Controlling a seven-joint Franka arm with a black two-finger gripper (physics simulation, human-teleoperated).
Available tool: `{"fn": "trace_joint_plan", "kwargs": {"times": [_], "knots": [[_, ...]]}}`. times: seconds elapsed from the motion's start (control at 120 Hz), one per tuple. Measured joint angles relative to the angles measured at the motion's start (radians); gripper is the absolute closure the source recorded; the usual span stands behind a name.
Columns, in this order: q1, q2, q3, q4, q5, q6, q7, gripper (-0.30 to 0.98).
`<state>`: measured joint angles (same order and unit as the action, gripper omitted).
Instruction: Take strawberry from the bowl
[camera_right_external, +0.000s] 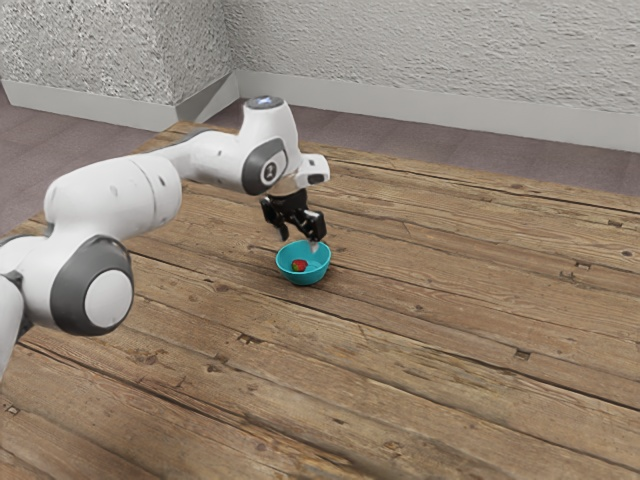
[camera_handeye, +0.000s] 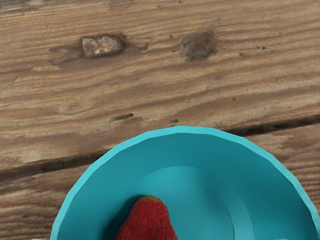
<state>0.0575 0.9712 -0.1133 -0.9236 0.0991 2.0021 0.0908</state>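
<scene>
The black gripper (camera_right_external: 300, 239) is above the turquoise bowl (camera_right_external: 318, 270), close over its rim, its two fingers standing apart with nothing between them. Inside the bowl lies a red strawberry (camera_right_external: 299, 266), toward the side nearer the arm's base. In the wrist view the bowl (camera_handeye: 200, 150) is partly cut off by the lower edge, and the strawberry (camera_handeye: 147, 222) rests against the lower part of its inner wall. The gripper does not touch the strawberry.
The bowl stands on a wooden plank table (camera_right_external: 450, 330) with dark seams and knots. Behind the table are a grey floor (camera_right_external: 450, 148) and a pale textured wall (camera_right_external: 430, 60).
</scene>
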Motion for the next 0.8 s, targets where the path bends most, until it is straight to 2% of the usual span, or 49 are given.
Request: {"fn": "trace_joint_plan", "kwargs": {"times": [0.492, 0.8], "knots": [[-0.002, 0.022, 0.0, -0.011, 0.001, 0.018, 0.051, 0.27], [-0.002, 0.043, -0.002, -0.026, 0.001, 0.041, 0.067, 0.3]]}}
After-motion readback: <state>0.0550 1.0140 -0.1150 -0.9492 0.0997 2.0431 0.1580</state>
